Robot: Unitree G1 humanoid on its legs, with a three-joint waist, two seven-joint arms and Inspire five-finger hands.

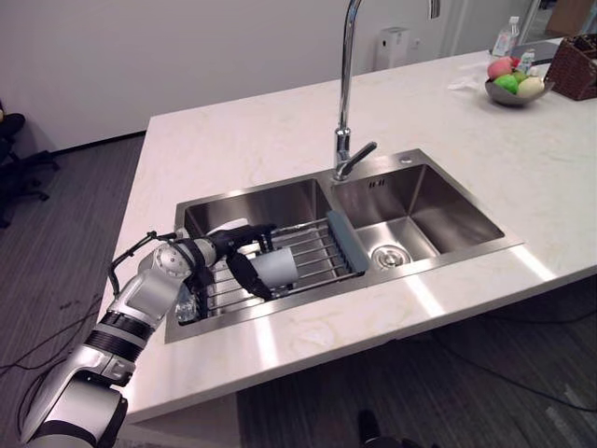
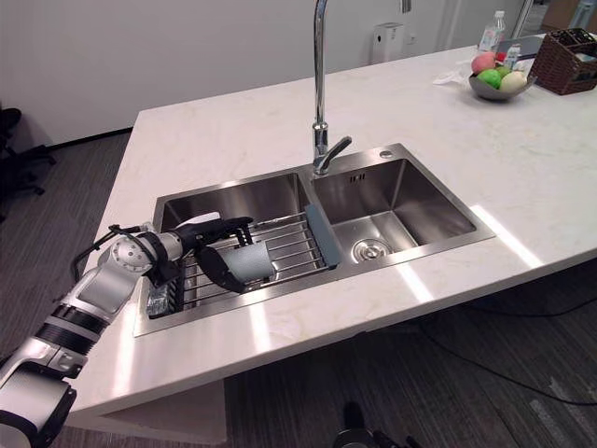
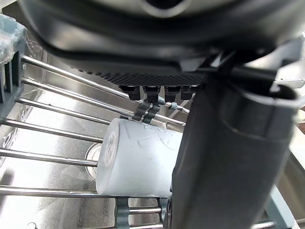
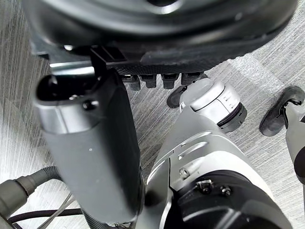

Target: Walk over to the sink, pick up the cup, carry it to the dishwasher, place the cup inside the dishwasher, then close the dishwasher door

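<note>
A pale grey cup (image 1: 276, 268) lies on its side on a wire rack (image 1: 317, 250) across the left basin of the steel sink (image 1: 280, 320). My left hand (image 1: 222, 246) reaches in from the left. Its straight fingers lie over the top of the cup and its thumb (image 2: 220, 271) hangs down along the cup's near side, so the cup sits between them. In the left wrist view the cup (image 3: 136, 160) shows just past the thumb (image 3: 228, 157), resting on the rack bars. My right hand (image 4: 90, 143) hangs relaxed above the carpet floor.
A tall faucet (image 1: 345, 93) stands behind the divider between the basins. The right basin (image 1: 420, 215) holds only a drain. At the far right of the pale counter are a fruit bowl (image 1: 516, 86), a wicker basket (image 1: 574, 70) and a bottle (image 1: 505, 37).
</note>
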